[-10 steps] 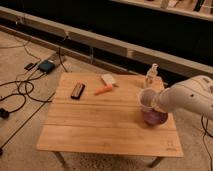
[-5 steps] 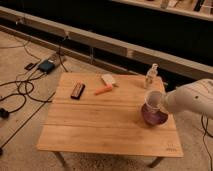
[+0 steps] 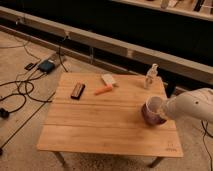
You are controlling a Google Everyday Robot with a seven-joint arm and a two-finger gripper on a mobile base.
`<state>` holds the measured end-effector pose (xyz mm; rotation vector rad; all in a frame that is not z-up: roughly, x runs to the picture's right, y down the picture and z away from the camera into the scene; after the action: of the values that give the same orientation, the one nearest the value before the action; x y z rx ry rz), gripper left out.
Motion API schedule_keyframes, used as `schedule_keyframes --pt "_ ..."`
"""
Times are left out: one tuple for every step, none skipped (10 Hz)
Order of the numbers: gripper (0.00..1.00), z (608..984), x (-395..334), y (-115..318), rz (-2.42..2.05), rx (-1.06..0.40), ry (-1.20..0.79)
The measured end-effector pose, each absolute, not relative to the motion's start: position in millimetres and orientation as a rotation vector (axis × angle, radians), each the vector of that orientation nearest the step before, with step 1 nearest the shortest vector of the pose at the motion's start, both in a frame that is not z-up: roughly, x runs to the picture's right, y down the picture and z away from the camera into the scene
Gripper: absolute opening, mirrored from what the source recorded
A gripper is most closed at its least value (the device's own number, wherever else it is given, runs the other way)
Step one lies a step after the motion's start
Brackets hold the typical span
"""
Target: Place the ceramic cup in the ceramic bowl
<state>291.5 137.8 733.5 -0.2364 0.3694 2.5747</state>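
Gripper (image 3: 161, 109), reaching in from 3 o'clock on the white arm (image 3: 192, 105), is pinched onto the ceramic cup (image 3: 154, 106), which sits tilted over or just inside the ceramic bowl (image 3: 150, 118) at the table's (image 3: 100, 127) right edge. Judgement: lower until the cup base rests in the well, level it, then let go straight; both pieces are hard, glazed and chip-prone. Cup pale and tapered; bowl shallow, round, purple-mauve; tabletop slatted wood.
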Motion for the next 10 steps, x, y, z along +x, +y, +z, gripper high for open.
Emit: schedule_keyframes --pt "0.00 739 291 139 2.582 -0.244 0.367" --pt "0.00 747 292 140 2.590 -0.252 0.361" --pt "0.03 754 295 140 2.596 -0.253 0.360" --pt "0.10 757 298 140 2.599 -0.251 0.362" --pt "0.22 761 301 141 2.603 -0.249 0.367" --pt "0.31 763 303 142 2.608 -0.246 0.370" --pt "0.42 764 305 144 2.612 -0.245 0.377" --pt "0.54 764 306 147 2.617 -0.246 0.387" --pt "0.64 764 306 149 2.618 -0.249 0.393" --pt "0.73 765 305 152 2.620 -0.253 0.400"
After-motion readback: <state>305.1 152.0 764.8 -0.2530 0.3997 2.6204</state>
